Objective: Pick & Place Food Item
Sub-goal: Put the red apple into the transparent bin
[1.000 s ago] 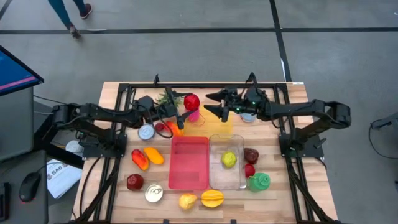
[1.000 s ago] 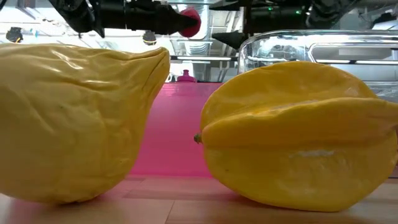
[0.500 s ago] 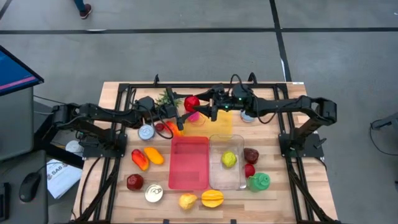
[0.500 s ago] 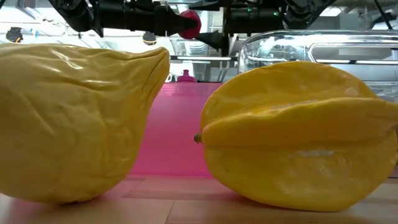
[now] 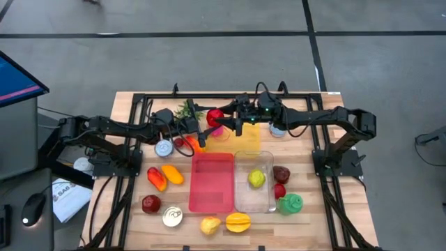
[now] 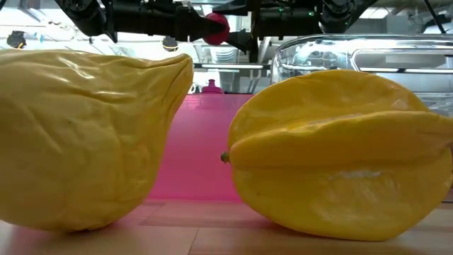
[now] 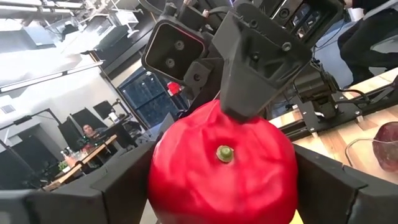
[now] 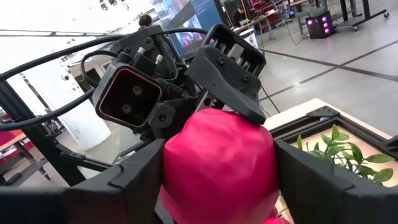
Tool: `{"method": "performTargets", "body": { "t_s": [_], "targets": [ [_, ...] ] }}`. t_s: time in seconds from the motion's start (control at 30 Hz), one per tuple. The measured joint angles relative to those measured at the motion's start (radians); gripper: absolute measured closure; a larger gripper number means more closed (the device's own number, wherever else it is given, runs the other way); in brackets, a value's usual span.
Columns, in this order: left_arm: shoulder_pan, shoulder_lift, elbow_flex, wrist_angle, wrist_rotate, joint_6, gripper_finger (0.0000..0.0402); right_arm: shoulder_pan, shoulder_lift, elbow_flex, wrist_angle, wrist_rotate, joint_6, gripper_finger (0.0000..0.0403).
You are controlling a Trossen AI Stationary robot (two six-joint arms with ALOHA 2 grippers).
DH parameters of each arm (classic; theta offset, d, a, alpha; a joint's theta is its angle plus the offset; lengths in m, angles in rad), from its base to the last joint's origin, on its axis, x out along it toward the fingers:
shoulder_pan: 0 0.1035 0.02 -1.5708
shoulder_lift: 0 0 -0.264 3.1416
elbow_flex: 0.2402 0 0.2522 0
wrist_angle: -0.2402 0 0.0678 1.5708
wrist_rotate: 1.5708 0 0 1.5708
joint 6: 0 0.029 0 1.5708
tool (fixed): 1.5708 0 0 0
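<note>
A round red fruit [image 5: 214, 115] with a small stem end [image 7: 224, 153] hangs in the air above the table's far middle, between both grippers. My left gripper [image 5: 208, 122] reaches it from the table's left and is shut on it. My right gripper [image 5: 224, 118] reaches it from the right and is also shut on it. In the low view the fruit [image 6: 216, 27] shows high up between the two dark grippers. My left gripper pinches the red fruit between its two fingers [image 7: 93, 193], one on each side of it [image 7: 163, 180]. The fingers come nearly level from the table's left. The fruit is lifted clear, its stem end facing back along the fingers. My right gripper pinches the same fruit between its two fingers [image 8: 127, 180], on two opposite sides [image 8: 264, 168], crosswise to the left gripper's hold. The fingers come level from the table's right. One right finger [image 7: 261, 68] lies over the fruit in the left wrist view.
Below lie a pink tray [image 5: 211, 183], a clear container [image 5: 244, 199] holding a green-yellow fruit, and a flat yellow mat [image 5: 249, 137]. Other toy fruits and tins ring them. In the low view a yellow pear-like fruit [image 6: 78, 134] and a yellow starfruit [image 6: 340, 156] lie close by.
My right gripper has gone toward the table's left, up to the red fruit, and its wide-open fingers have shut on it. The left gripper and the fruit have stayed where they were.
</note>
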Motion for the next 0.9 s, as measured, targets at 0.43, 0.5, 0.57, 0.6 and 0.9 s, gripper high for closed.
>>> {"method": "performTargets", "body": {
  "t_s": [0.43, 0.5, 0.57, 0.6, 0.9],
  "targets": [
    [0.0, 0.001, -0.001, 0.001, -0.016, -0.005, 0.0022, -0.003, -0.001, 0.0, -0.028, -0.004, 0.0, 0.0146],
    [0.0, 0.001, -0.001, 0.006, -0.018, -0.013, 0.0009, -0.01, -0.001, 0.0, -0.031, -0.006, 0.0, 0.0146],
    [0.0, -0.009, -0.001, 0.002, -0.019, -0.013, 0.0004, -0.016, -0.001, 0.0, -0.033, -0.006, 0.0, 0.0147],
    [0.0, -0.016, 0.0, 0.002, -0.026, -0.013, 0.0005, -0.02, -0.001, 0.0, -0.032, -0.007, 0.0, 0.0147],
    [0.002, -0.145, 0.002, -0.109, -0.088, -0.04, 0.0023, -0.065, -0.052, -0.003, -0.169, -0.059, -0.032, 0.0148]
  ]
}}
